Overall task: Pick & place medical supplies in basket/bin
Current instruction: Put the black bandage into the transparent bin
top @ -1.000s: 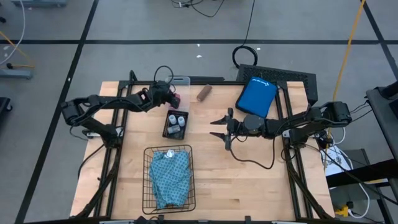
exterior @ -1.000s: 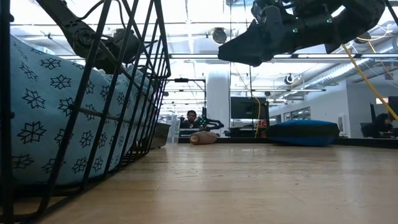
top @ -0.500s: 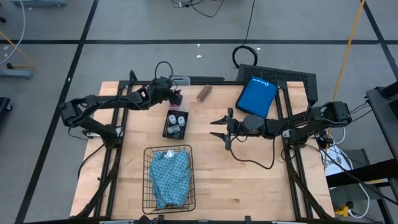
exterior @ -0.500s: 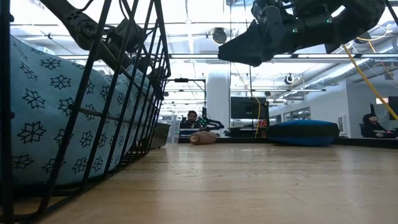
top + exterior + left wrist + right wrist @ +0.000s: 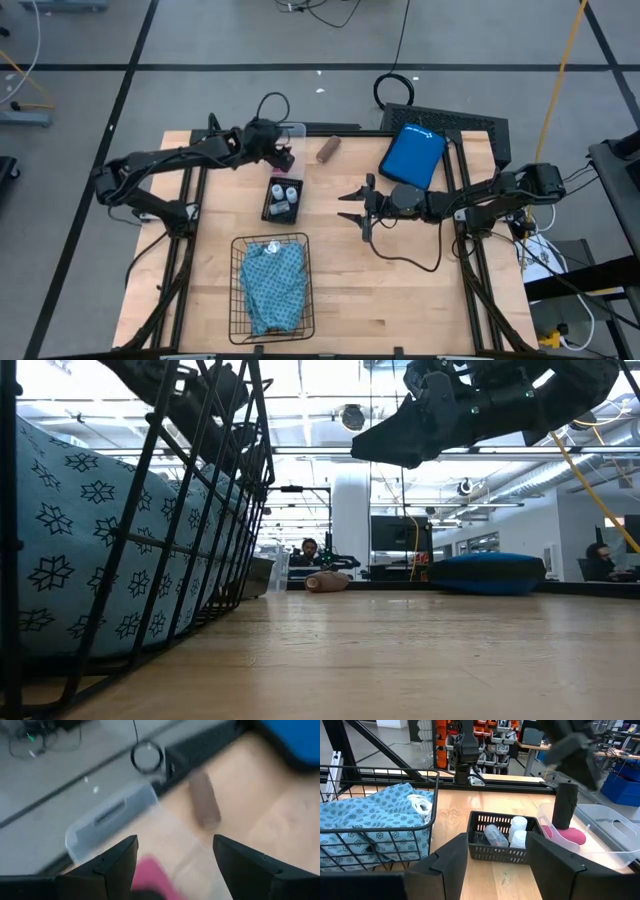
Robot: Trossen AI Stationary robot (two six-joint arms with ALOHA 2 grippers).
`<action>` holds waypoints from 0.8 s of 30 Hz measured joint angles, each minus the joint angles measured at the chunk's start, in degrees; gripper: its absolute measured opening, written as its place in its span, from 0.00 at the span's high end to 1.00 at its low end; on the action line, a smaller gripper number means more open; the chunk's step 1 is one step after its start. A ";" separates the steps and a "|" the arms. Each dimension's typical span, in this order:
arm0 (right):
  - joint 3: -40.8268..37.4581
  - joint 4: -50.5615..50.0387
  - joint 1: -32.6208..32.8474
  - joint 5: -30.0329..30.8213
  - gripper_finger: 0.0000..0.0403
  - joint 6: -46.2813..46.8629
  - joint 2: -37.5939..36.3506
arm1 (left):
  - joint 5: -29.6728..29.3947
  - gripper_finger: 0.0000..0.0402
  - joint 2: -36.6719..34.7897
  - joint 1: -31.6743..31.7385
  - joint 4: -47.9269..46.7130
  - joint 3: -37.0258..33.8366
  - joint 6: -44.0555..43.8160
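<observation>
High view shows you the left gripper [image 5: 283, 156] spread open over the pink roll [image 5: 286, 159], not gripping it. Your right gripper [image 5: 349, 206] waits open beside the vials [image 5: 286, 196].

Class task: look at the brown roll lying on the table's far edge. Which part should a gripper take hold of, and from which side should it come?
Probably grip the brown roll across its middle, coming straight down from above. It lies on its side, a short cylinder angled on the table, apart from the clear box, so fingers could likely close on its two long curved sides.

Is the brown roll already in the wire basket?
No, the brown roll lies on the table near its far edge, while the basket holds the teal cloth and a small white item.
</observation>
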 joint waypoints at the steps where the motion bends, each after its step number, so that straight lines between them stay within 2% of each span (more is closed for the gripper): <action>1: 0.00 0.00 0.02 -0.02 0.52 0.00 0.00 | 0.01 0.33 -0.63 -0.48 -2.62 0.29 -0.42; 7: 0.00 -0.02 0.00 -0.02 0.53 0.00 0.00 | -0.01 0.33 -5.14 -3.87 -9.94 -0.49 -5.90; 14: 0.01 -0.11 0.01 -0.02 0.53 0.00 0.00 | -1.75 0.33 -10.02 -7.62 -12.97 -6.50 -12.16; 21: 0.00 0.00 0.00 -0.03 0.53 0.02 0.00 | -10.31 0.33 -11.39 -8.44 -12.87 -12.14 -16.94; 24: 0.00 0.03 0.00 -0.04 0.54 0.02 0.00 | -14.45 0.33 -10.98 -7.82 -7.11 -13.25 -15.73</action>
